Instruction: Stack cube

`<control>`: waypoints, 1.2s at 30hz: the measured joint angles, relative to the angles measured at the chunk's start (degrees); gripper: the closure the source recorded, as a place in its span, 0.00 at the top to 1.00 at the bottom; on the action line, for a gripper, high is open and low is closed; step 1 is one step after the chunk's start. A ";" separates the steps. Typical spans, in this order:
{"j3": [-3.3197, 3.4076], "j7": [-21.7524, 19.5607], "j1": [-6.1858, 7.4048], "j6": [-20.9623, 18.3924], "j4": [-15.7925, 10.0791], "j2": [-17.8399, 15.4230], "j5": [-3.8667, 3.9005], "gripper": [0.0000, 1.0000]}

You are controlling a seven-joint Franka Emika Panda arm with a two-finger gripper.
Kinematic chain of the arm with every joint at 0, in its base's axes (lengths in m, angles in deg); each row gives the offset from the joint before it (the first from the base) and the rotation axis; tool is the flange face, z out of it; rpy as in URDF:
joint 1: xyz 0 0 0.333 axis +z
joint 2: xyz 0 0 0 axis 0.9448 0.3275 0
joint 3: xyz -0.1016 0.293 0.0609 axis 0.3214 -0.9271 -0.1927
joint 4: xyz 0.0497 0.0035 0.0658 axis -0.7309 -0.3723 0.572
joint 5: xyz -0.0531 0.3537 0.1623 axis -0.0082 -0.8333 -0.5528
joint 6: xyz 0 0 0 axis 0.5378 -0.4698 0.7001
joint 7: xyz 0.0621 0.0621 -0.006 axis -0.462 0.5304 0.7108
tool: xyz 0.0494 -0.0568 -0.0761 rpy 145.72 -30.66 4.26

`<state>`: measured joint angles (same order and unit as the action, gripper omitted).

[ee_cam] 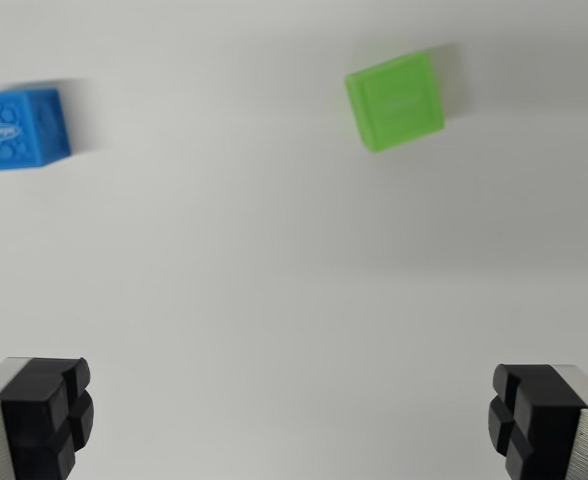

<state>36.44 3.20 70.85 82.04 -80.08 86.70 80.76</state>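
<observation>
A green cube (395,101) lies on the white surface in the upper right of the wrist view, slightly rotated. A blue cube (16,129) with a patterned face sits at the upper left, partly cut off by the frame edge. My gripper (292,418) is open, its two black fingertips (46,415) showing at the bottom corners with nothing between them. Both cubes are well above the fingertips in the picture, apart from each other and from the gripper.
The white tabletop (274,270) fills the view between the cubes and the fingers.
</observation>
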 joint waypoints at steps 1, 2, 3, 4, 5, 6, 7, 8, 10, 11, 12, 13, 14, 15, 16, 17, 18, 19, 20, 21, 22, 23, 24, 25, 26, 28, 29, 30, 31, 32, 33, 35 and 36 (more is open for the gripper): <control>0.00 0.00 0.00 0.00 0.00 0.00 0.00 1.00; 0.00 0.00 0.00 0.00 0.00 0.00 0.00 1.00; 0.00 0.00 0.00 0.00 0.00 0.00 0.00 1.00; 0.00 0.00 0.00 0.00 0.00 0.00 0.00 1.00; 0.00 0.00 0.00 0.00 0.00 0.00 0.00 1.00; 0.00 0.00 0.00 0.00 0.00 0.00 0.00 1.00; 0.00 0.00 0.00 0.00 0.00 0.00 0.00 1.00; 0.00 0.00 0.00 0.00 0.00 0.00 0.00 1.00; 0.00 0.00 0.00 0.00 0.00 0.00 0.00 1.00; 0.00 0.00 0.00 0.00 0.00 0.00 0.00 1.00; 0.00 0.00 0.00 0.00 0.00 0.01 0.00 1.00; 0.00 0.00 0.00 0.00 0.00 0.02 0.00 1.00; 0.00 0.01 0.00 0.00 0.00 0.04 0.00 1.00; 0.00 0.05 0.00 0.00 0.00 0.08 0.00 1.00; 0.00 0.13 0.00 0.01 0.00 0.13 0.00 1.00; 0.00 0.18 0.00 0.03 0.00 0.16 0.00 1.00; 0.00 0.31 -0.01 0.10 -0.01 0.24 0.00 1.00; 0.01 0.46 -0.03 0.19 -0.02 0.33 0.00 1.00; 0.02 0.63 -0.05 0.34 -0.05 0.43 0.00 1.00; 0.03 0.79 -0.08 0.51 -0.07 0.55 0.00 1.00; 0.05 0.99 -0.12 0.71 -0.11 0.69 0.00 1.00; 0.06 1.13 -0.15 0.83 -0.13 0.78 0.00 1.00; 0.08 1.40 -0.20 1.07 -0.19 0.94 0.00 1.00; 0.11 1.66 -0.24 1.26 -0.24 1.09 0.00 1.00; 0.15 1.93 -0.28 1.47 -0.29 1.25 0.00 1.00; 0.20 2.50 -0.38 1.95 -0.42 1.57 -0.01 1.00; 0.22 2.81 -0.44 2.18 -0.47 1.74 -0.01 1.00; 0.25 3.11 -0.50 2.40 -0.52 1.91 -0.01 1.00; 0.26 3.28 -0.53 2.53 -0.54 2.01 -0.02 1.00; 0.27 3.63 -0.60 2.79 -0.59 2.21 -0.03 1.00; 0.28 3.99 -0.68 3.08 -0.63 2.43 -0.03 1.00; 0.31 4.71 -0.84 3.68 -0.73 2.89 -0.05 1.00; 0.32 5.12 -0.93 3.99 -0.77 3.15 -0.07 1.00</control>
<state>36.76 8.32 69.92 86.03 -80.86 89.86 80.70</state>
